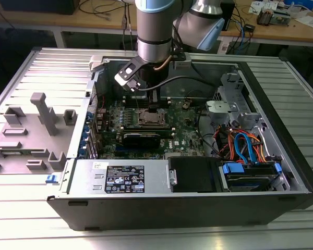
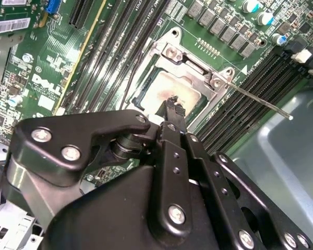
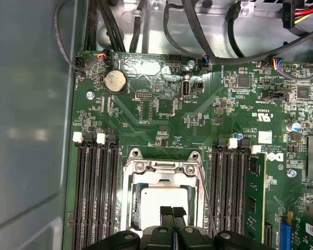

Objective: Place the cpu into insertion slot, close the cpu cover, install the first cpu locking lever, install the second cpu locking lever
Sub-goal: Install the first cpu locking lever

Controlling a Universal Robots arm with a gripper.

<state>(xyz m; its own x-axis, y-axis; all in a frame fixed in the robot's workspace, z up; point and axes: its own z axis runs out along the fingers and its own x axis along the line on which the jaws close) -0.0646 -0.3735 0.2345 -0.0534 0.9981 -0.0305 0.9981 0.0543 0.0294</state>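
Over the middle of the green board point(image 3: 161, 104), inside the open computer case point(image 1: 281, 156), the gripper point(image 3: 172, 212) hangs straight down above the socket point(image 3: 126, 198). Its two black fingertips point(image 3: 166, 211) are pressed together side by side, with nothing held between them. They sit just above the chip point(image 3: 164, 200), and it cannot be told whether they touch it.

The chip lies flat in the socket, its dull silver top showing through the window of the cover point(image 3: 161, 167). That silver frame lies down around it. One thin wire lever point(image 2: 255, 99) sticks out free from a corner of the frame, slanting over the black memory slots point(image 2: 240, 112).

In the exterior view, a long black card point(image 1: 141, 138) lies at six o'clock from the socket. Further along that line is the grey power box point(image 1: 94, 179), which carries a black sticker point(image 1: 124, 179) with white print and small marks. Blue and orange cables point(image 1: 245, 143) bunch at four o'clock, and a grey plastic rack point(image 1: 41, 112) stands outside the case at nine o'clock, on the exterior view's left.

In the first wrist view, the board bears white printed lettering and a white label point(image 3: 265, 137), and a round coin battery point(image 3: 115, 82) sits near its edge
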